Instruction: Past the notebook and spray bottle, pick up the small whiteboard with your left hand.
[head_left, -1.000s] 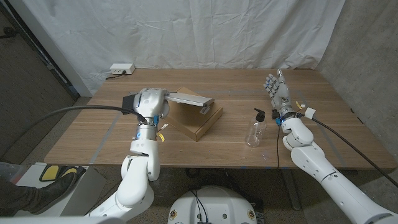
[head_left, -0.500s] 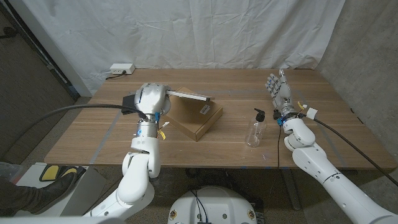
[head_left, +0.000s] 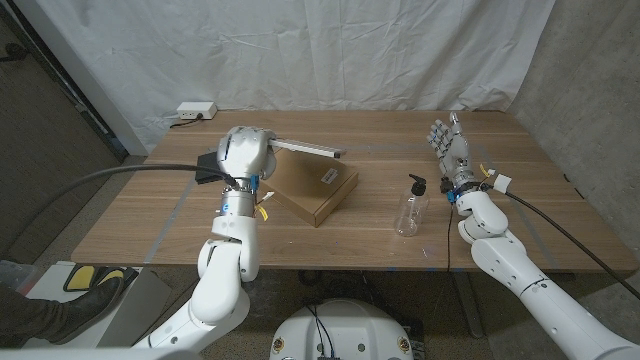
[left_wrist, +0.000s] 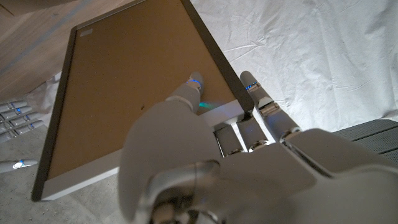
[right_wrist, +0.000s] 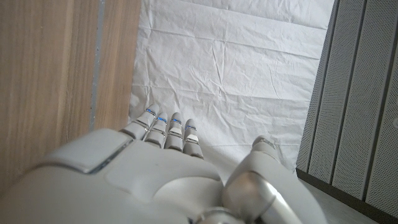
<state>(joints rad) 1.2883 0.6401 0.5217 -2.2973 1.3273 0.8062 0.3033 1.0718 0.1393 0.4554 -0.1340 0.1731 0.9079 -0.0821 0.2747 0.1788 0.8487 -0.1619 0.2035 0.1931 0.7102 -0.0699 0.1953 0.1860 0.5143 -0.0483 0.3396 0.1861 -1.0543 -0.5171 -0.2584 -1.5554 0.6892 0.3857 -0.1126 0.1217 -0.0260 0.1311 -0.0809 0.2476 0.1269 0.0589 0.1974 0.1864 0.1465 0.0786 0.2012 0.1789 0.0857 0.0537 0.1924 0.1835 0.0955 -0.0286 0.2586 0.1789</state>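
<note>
My left hand (head_left: 245, 155) grips one end of the small whiteboard (head_left: 305, 148) and holds it in the air above the table's middle left, steeply tilted. The left wrist view shows the board's brown back and grey frame (left_wrist: 130, 81), with my left hand (left_wrist: 186, 155) clamped on its near edge. Under the board's far end lies the brown cardboard box. The clear spray bottle (head_left: 410, 208) with a black nozzle stands to its right. My right hand (head_left: 448, 150) stands upright at the table's right, fingers apart and holding nothing, and its back shows in the right wrist view (right_wrist: 155, 180).
A white power strip (head_left: 195, 110) sits at the back left corner of the wooden table (head_left: 500, 225). A white cloth hangs behind the table. Cables trail from both arms off the table's sides.
My left hand has lifted the whiteboard higher, so it now hangs clear above the box. The right hand, box and spray bottle have stayed put.
</note>
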